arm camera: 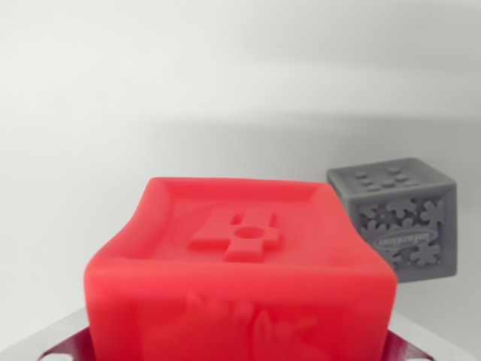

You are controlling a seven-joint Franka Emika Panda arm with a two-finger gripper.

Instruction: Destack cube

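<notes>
Nearest the camera, filling the lower middle of the wrist view, sits a red cube (240, 278) with rounded edges; its upper face is recessed inside a raised rim and carries a raised cross-shaped relief with a small circular hole at the centre, and its near face shows faint embossed shapes that are too blurred to identify. Beyond it, on the wrist view's right and farther from the camera, a grey cube (398, 218) rests on the pale surface (188, 90); its top bears small raised bumps, and its front face shows splat-like relief patterns around an oval label whose lettering is too small to read with confidence. In this view the red cube's right edge overlaps the grey cube's lower left corner, so whether the two touch cannot be determined. Metallic parts (52, 342) appear at the lower left and lower right corners, partly hidden behind the red cube; they seem to belong to the gripper, but the fingertips are not visible, and the pincer is closed on the red cube, holding it. The pale surface is plain, with a soft shadow band crossing it behind the cubes.
</notes>
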